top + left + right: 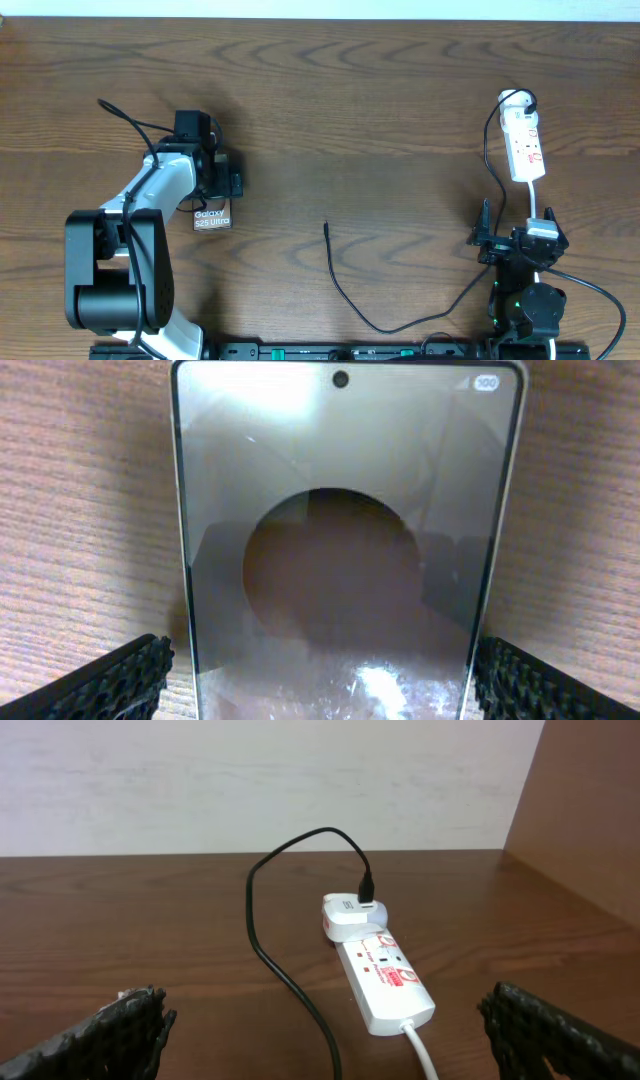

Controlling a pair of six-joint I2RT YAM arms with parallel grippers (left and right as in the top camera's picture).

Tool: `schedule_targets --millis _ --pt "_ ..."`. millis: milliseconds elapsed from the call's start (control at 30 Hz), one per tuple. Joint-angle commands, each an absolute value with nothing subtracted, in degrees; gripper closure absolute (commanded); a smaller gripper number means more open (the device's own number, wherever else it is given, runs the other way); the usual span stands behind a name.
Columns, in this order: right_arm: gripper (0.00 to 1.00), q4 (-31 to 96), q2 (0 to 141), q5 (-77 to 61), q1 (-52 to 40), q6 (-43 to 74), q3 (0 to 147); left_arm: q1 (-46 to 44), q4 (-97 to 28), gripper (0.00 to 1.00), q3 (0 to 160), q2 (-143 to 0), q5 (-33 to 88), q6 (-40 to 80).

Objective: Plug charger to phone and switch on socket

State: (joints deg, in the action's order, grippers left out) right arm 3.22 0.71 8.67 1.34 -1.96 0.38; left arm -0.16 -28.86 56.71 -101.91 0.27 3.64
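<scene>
Straddling the phone point(212, 218) toward the surface's point(380, 100) left edge, the left hand point(218, 188) was seen spread apart. Slick, rigid glass was judged best clamped by its long edges. Near the right edge, the right hand point(518, 232) was spread, empty.

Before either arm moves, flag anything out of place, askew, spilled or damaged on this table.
Nothing looks spilled or broken. One loose end stands out: the plug tip of the charger lies bare mid-table, well apart from the phone and not connected to it. The socket lies slightly askew near the far right edge, but that seems harmless.
</scene>
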Motion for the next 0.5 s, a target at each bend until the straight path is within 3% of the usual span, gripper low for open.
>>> schedule_targets --millis 0,467 --pt "0.01 3.46 0.49 9.08 0.34 -2.44 0.32 -0.19 -28.99 0.02 55.72 -101.93 0.64 3.7" --pt "0.01 3.46 0.49 9.08 0.34 -2.44 0.32 -0.19 -28.84 0.02 55.59 -103.63 0.64 3.42"
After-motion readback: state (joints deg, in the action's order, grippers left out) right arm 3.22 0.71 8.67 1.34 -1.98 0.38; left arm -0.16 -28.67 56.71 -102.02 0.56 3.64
